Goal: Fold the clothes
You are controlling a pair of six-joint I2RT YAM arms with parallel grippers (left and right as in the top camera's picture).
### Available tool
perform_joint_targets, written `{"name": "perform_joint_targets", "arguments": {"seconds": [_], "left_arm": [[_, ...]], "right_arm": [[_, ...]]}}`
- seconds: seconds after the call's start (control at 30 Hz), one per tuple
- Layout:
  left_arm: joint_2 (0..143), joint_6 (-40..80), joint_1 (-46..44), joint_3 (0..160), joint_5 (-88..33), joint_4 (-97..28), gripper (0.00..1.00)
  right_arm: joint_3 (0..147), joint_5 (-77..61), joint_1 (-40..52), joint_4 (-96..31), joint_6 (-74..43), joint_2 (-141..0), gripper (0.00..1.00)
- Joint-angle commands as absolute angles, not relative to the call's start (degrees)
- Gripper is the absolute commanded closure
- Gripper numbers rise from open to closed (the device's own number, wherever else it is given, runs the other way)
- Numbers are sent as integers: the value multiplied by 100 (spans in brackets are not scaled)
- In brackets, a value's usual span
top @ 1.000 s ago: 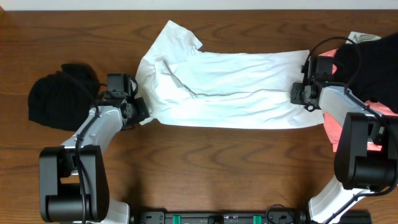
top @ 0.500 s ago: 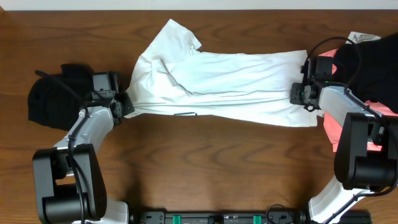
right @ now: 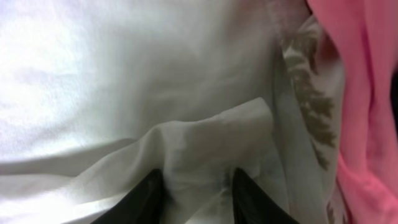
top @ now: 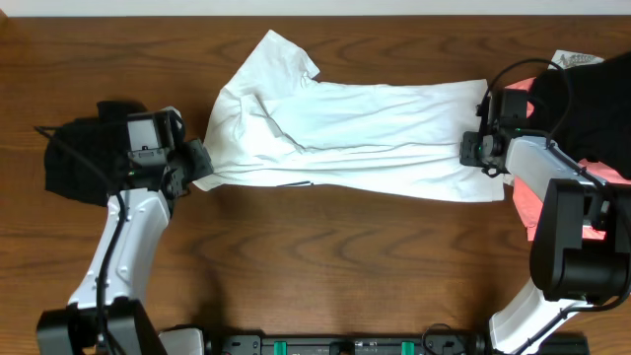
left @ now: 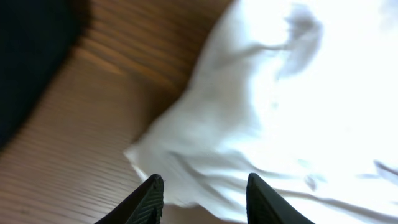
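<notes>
A white garment [top: 365,128] lies stretched across the wooden table, with a crumpled sleeve at its upper left. My left gripper [top: 194,163] is at the garment's lower left corner. In the left wrist view its jaws [left: 205,180] are open, with the cloth's edge [left: 186,168] just beyond them and not held. My right gripper [top: 475,150] is at the garment's right edge. In the right wrist view its fingers [right: 196,177] are part open over a bunched fold of the white cloth [right: 124,74].
A black garment [top: 79,158] lies at the left, just behind my left wrist, and shows in the left wrist view [left: 31,56]. A black garment [top: 592,108], a pink one [top: 527,202] and a patterned piece [top: 570,59] are piled at the right.
My left gripper pulled the garment's left corner leftward, drawing the lower edge taut, then opened and drew back from the cloth. The right gripper has not moved.
</notes>
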State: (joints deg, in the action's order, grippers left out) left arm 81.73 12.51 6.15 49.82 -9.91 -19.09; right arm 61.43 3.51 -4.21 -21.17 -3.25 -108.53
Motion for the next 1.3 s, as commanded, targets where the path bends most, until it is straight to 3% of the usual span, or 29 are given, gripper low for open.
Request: {"name": "perform_joint_targets", "arguments": {"seconds": [0.0, 0.37, 1.13, 1.27], "left_arm": [[8156, 1420, 642, 4950, -1647, -2112, 56], [8200, 1417, 642, 4923, -1643, -2794, 56], [8694, 1417, 642, 4473, -1647, -2049, 55], [8829, 1420, 642, 4473, -1649, -1732, 50]], "right_arm": [[5909, 403, -419, -2477, -141, -10871, 62], [5951, 342, -405, -3830, -320, -9351, 62], [5719, 128, -412, -3404, -316, -10857, 61], [5719, 150, -410, -3400, -314, -10934, 61]]}}
